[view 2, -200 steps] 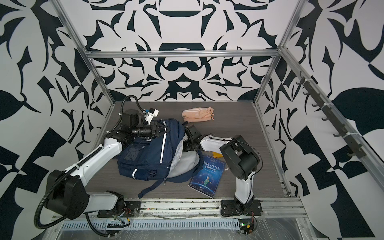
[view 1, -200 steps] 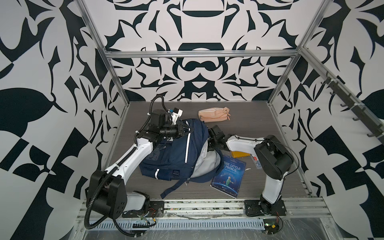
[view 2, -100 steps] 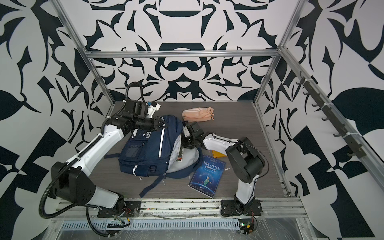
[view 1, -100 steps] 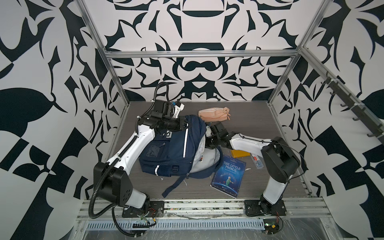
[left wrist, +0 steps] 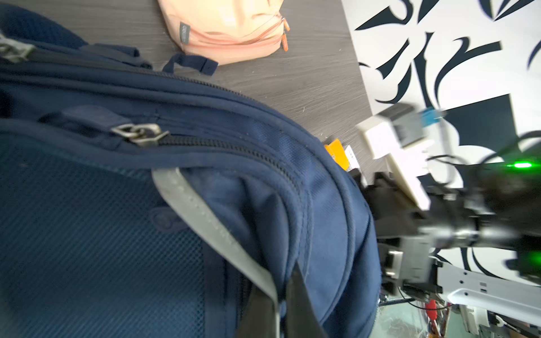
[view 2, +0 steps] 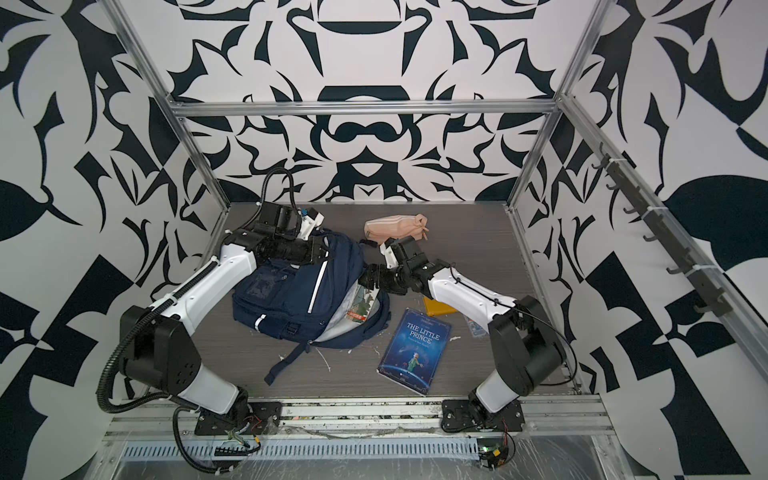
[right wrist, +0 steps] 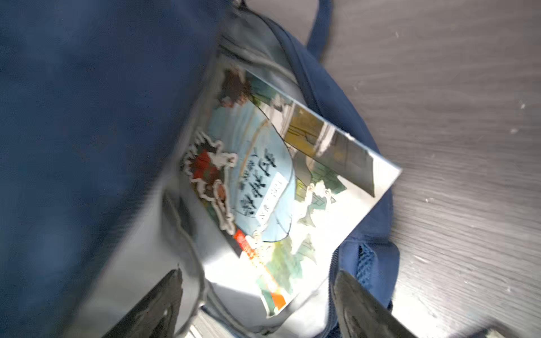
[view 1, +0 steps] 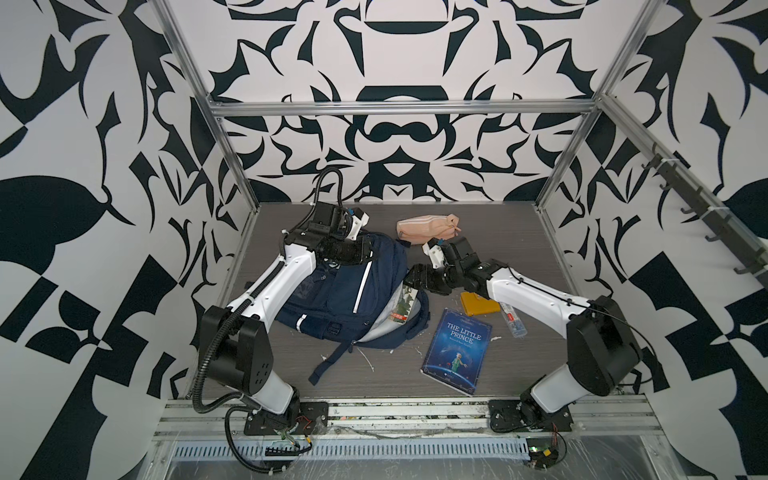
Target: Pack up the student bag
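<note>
student bag [view 1: 349,291] is lying left of centre on the table [view 1: 498,249], front face up, top end pointing far, main compartment gaping along its right side with grey lining showing. One strap [view 1: 328,361] is trailing toward the near edge. left gripper [view 1: 368,257] is sitting on the far top of the bag with jaws squeezed narrow, pinching navy fabric. In the left wrist view its fingers [left wrist: 304,316] are lying almost together on the cloth beside the grey-white stripe. right gripper [view 1: 410,282] is hovering at the right side of the bag by the opening, jaws standing wide and gripping nothing. In the right wrist view its fingers [right wrist: 158,304] are flanking the corner of an illustrated book [right wrist: 278,181], apart from it on both sides. That book is sticking partway out of the opening, tilted, resting on the lining; both top views are showing it too [view 2: 361,307]. Little Prince book [view 1: 457,353] is lying flat on the table just right of the bag, toward the near side. yellow pad [view 1: 480,305] and clear pen [view 1: 513,322] are lying under the right arm. peach pouch [view 1: 424,228] is sitting far of centre, apart from the bag.
</note>
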### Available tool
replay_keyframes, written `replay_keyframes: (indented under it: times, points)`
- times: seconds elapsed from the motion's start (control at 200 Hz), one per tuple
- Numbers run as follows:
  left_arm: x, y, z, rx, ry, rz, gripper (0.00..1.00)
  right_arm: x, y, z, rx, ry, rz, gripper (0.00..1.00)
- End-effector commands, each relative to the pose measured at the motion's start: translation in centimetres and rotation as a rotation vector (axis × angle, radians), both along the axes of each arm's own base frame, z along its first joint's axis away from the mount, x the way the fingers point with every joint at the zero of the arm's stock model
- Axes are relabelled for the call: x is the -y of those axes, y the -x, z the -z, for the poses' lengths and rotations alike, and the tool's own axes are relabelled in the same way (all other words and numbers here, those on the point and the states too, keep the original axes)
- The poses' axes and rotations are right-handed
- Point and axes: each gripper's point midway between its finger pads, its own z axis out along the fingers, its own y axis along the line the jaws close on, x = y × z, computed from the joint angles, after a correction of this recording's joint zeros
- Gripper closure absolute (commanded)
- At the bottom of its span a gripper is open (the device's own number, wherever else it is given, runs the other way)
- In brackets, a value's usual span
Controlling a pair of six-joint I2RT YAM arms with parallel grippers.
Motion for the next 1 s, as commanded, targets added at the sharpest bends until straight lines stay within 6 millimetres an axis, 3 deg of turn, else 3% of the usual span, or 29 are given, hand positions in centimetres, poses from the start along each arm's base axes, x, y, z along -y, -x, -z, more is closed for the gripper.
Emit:
replay_keyframes:
  times: [0.0, 0.23, 0.325, 0.5, 0.615, 0.715, 0.87, 0.995]
  points:
    - [1.1, 0.0, -4.8, 0.12, 0.14, 0.048, 1.0, -0.3, -1.2, 0.4, 0.016, 0.024, 0.006, 0.16]
    - [1.4, 2.7, -7.0, 0.127, 0.212, 0.127, 1.0, 0.8, -2.0, -1.3, 0.047, 0.039, 0.064, 0.16]
    - [1.4, 4.1, -7.5, 0.125, 0.246, 0.156, 1.0, 2.8, -1.6, -2.0, 0.054, 0.071, 0.099, 0.16]
    - [1.7, 5.7, -8.9, 0.126, 0.309, 0.209, 1.0, 6.9, -1.3, -0.8, -0.005, 0.081, 0.165, 0.18]
    - [1.8, 6.2, -9.3, 0.119, 0.329, 0.229, 1.0, 6.0, -1.0, -1.7, -0.003, 0.046, 0.086, 0.18]
    - [1.9, 6.3, -9.6, 0.112, 0.348, 0.237, 1.0, 5.6, 0.2, -0.4, -0.062, 0.071, 0.009, 0.17]
    - [1.9, 6.3, -9.9, 0.115, 0.357, 0.231, 1.0, 5.7, 2.2, -0.5, -0.061, 0.044, -0.023, 0.22]
    - [2.0, 6.3, -10.0, 0.109, 0.372, 0.233, 1.0, 5.9, 3.2, 0.7, -0.076, 0.061, -0.041, 0.26]
